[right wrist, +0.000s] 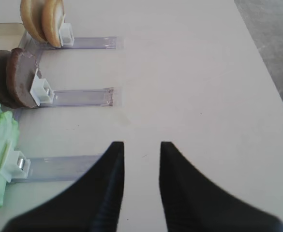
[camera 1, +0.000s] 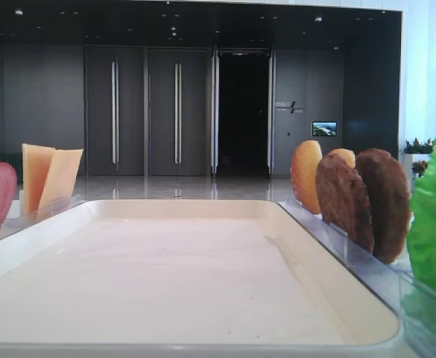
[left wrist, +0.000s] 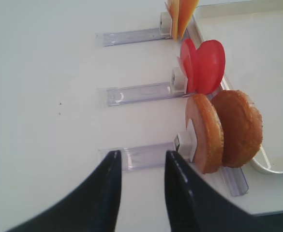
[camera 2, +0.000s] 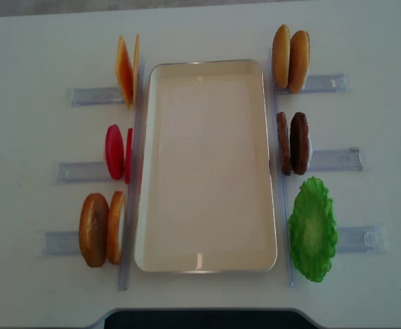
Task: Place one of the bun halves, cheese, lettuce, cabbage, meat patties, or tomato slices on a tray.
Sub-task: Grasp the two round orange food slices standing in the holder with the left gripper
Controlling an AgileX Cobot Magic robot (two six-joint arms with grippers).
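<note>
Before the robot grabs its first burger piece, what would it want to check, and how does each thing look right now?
1. Tray has free space: ok, nothing lies in it.
2. Pieces stand upright in their clear holders: ok for the bun halves, tomato slices, cheese and meat patties; the lettuce leans.
3. Left gripper is free: ok, jaws apart, nothing between them.
4. Right gripper is free: ok, jaws apart over bare table.
5. Left gripper lined up on a piece: not ok, the nearest bun half sits off to its side.
6. Cabbage is present: cannot tell, none is recognisable.
</note>
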